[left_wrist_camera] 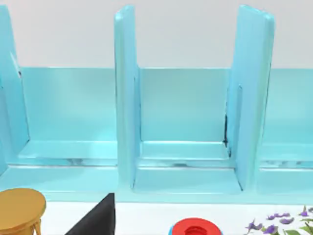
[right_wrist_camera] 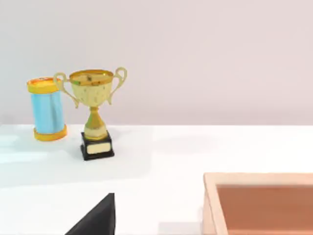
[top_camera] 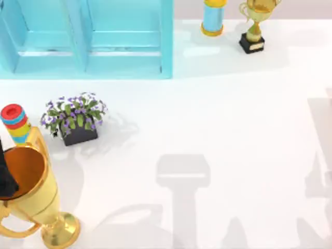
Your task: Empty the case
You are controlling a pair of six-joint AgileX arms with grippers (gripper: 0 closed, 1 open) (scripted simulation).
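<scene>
1. The turquoise case (top_camera: 85, 39) stands at the far left of the bench (top_camera: 218, 119). Its upright dividers (left_wrist_camera: 126, 98) face my left wrist camera.
2. My left hand (top_camera: 5, 176) shows as a dark shape at the top view's left edge, lying over the mouth of a large gold trophy (top_camera: 39, 202). I cannot tell whether it is spread, pressed together or pinching the cup.
3. Just behind the large trophy stands a stack of red, blue and yellow rings (top_camera: 14, 123). Beside the stack is a dark pot of purple flowers (top_camera: 75, 118), in front of the case and apart from it.
4. To the right of the case, at the bench's far edge, a blue cylinder with yellow ends (top_camera: 213, 18) stands upright. A small gold trophy on a black base (top_camera: 254, 28) stands near it.
5. My right hand (right_wrist_camera: 98, 218) appears as a dark wedge in its wrist view, and I cannot tell its state. Near it is the corner of a brown box (right_wrist_camera: 259, 200).
</scene>
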